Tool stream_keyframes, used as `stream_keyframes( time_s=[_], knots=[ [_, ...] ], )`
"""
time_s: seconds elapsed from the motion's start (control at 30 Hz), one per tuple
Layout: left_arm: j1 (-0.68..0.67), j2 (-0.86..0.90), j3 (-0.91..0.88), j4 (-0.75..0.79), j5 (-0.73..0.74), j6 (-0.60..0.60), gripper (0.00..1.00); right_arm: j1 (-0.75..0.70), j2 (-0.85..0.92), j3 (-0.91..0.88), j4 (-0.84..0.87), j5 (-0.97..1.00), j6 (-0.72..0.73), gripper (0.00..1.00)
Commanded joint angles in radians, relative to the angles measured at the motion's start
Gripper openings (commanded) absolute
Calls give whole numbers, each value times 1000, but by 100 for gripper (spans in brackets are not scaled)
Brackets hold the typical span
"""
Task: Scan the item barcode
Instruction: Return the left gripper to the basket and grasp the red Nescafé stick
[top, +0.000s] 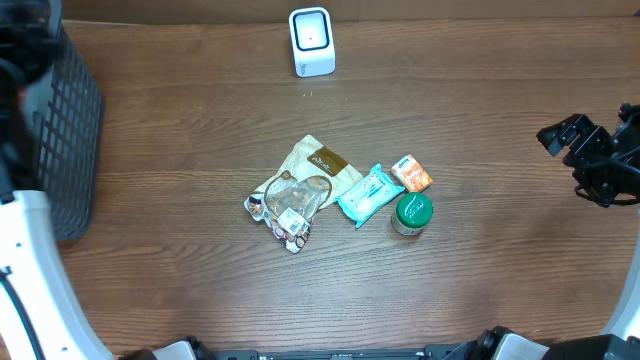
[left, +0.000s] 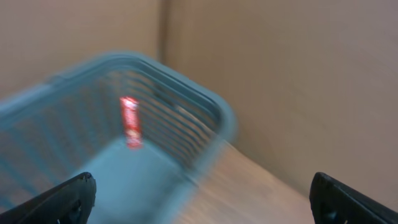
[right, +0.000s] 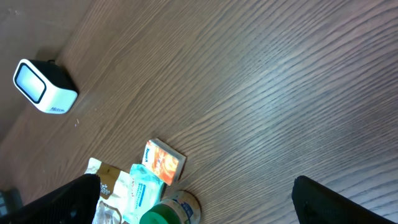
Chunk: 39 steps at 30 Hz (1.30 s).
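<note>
While pouch (top: 300, 190), wipes (top: 368, 194), box (top: 411, 173) and jar (top: 411, 213) cluster together, left gripper (left: 202, 200) gapes wide over basket (left: 127, 65), holding nothing; right gripper (right: 199, 200), also wide and empty, sits apart.

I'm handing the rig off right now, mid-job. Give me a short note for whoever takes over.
Left gripper: open, empty, above the basket.
Right gripper: open, empty, at the right side of the table.
Scanner stands at the far edge. Snack bag, wipes pack, orange box and green-lidded jar sit clustered mid-table.
Not done yet: one red item, blurred, appears to be in the basket.
Left: pick up the red item, scan it.
</note>
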Motion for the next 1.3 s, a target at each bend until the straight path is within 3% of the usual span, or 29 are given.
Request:
stream_keyframes(
  time_s=[0.0, 0.33, 0.53, 0.67, 1.27],
  knots=[
    [126, 73, 16, 61, 78, 85, 100, -3, 0, 21, 4, 0, 7, 100],
    [266, 375, 17, 202, 190, 183, 98, -3, 0, 21, 4, 0, 7, 100],
    [283, 555, 17, 319, 200, 216, 97, -3, 0, 21, 4, 0, 7, 100],
    [283, 668, 17, 417, 200, 216, 90, -3, 0, 21, 4, 0, 7, 100],
    [272, 930, 34, 752, 201, 261, 86, -3, 0, 21, 4, 0, 7, 100]
  ],
)
